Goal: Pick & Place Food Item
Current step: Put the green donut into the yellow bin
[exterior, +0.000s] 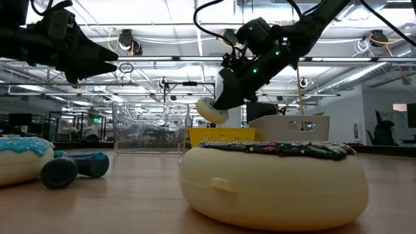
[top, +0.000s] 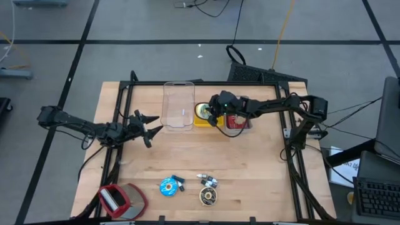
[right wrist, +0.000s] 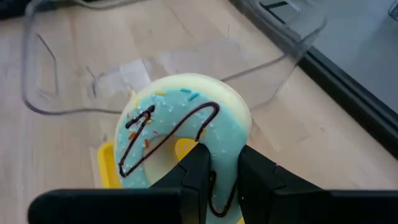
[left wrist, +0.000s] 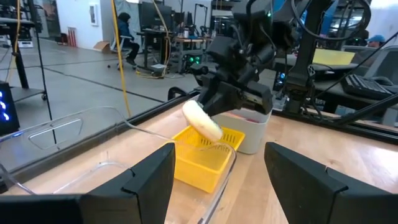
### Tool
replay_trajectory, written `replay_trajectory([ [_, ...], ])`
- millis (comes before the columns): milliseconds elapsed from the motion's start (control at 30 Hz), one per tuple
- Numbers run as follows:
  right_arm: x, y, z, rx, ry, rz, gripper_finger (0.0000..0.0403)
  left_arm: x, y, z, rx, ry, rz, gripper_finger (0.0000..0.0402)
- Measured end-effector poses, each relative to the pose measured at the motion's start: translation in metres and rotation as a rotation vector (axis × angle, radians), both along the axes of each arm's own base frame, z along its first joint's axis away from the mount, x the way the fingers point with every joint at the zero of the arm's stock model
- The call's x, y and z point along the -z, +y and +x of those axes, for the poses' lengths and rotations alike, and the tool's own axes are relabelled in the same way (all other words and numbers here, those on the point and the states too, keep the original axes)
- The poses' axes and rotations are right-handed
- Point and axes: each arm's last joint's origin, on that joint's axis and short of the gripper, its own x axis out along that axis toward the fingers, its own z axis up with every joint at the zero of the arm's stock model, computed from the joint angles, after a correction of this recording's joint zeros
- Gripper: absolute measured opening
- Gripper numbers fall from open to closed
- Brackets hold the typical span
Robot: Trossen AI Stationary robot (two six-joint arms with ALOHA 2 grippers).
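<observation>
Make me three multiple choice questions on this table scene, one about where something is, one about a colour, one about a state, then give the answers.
1. Where is the donut that the right gripper holds?
A. above the yellow basket
B. inside the clear bin
C. on the floor

2. What colour is its icing?
A. pink
B. light blue
C. white

3. How are the left gripper's fingers?
A. shut on a donut
B. open, holding nothing
C. shut on the bin

Answers: 1 A, low view shows it hanging over the basket. 2 B, right wrist view shows blue icing. 3 B, fingers spread, nothing between.

The wooden table [top: 250, 169] is showing a matt grain, while the clear plastic tub [top: 178, 106] is gleaming glossy and smooth.
</observation>
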Motion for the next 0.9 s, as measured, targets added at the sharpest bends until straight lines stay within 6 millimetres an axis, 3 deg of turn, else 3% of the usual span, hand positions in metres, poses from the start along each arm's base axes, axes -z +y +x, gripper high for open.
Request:
replay_trajectory([
  [367, 0.0001, 0.004, 0.0005, -0.018, 0.01, -0.003, 0.0059, 0.0, 0.0, 0.0, 0.001, -0.002, -0.005, 0.0251],
  [900, 0.0007, 0.0094, 0.0018, -0.038, 0.02, -0.008, 0.0149, 0.0, 0.0, 0.0, 0.001, -0.002, -0.005, 0.0251],
])
